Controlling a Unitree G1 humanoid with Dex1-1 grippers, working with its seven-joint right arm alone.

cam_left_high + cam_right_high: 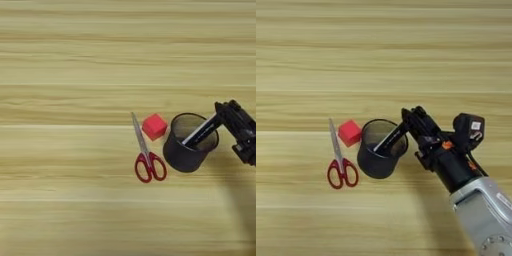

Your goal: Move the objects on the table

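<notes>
A black wire-mesh pen cup [189, 145] [380, 150] stands upright on the light wood table [75, 60], right of centre. A thin white ruler-like strip [200, 132] [387, 140] leans inside it, its lower end in the cup and its upper end rising over the right rim. My right gripper [220, 113] [408, 120] comes in from the lower right and sits just above the cup's right rim. Its two black fingers are closed together on a black marker pen.
A red cube [154, 126] [349, 132] lies just left of the cup, close to its rim. Red-handled scissors [145, 152] [340, 159] lie left of the cube, blades pointing away. My silver forearm [486, 215] fills the lower right corner.
</notes>
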